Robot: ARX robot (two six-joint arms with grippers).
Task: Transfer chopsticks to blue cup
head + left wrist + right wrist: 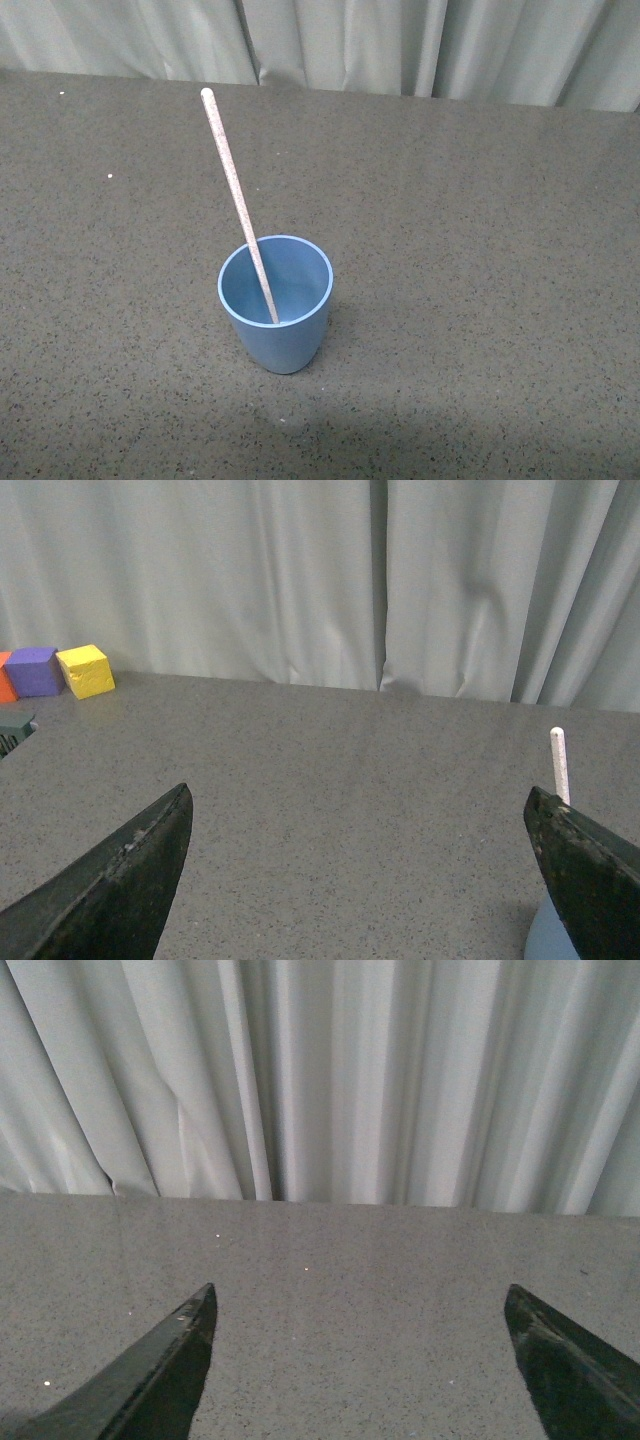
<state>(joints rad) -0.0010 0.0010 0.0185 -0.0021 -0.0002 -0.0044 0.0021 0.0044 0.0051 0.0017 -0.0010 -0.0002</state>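
One blue cup [276,303], one chopsticks [236,195] (leaning inside)

Text check | I read no lettering, labels, brands or numbers in any view | light-blue plastic cup [275,305] plain | coloured blocks [84,670] unmarked

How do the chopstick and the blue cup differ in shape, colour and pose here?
The chopstick is long, thin and pale cream; the blue cup is short, wide and light blue. The chopstick leans tilted against the rim, while the cup stands upright on the table. Both are plain and free of any gripper.
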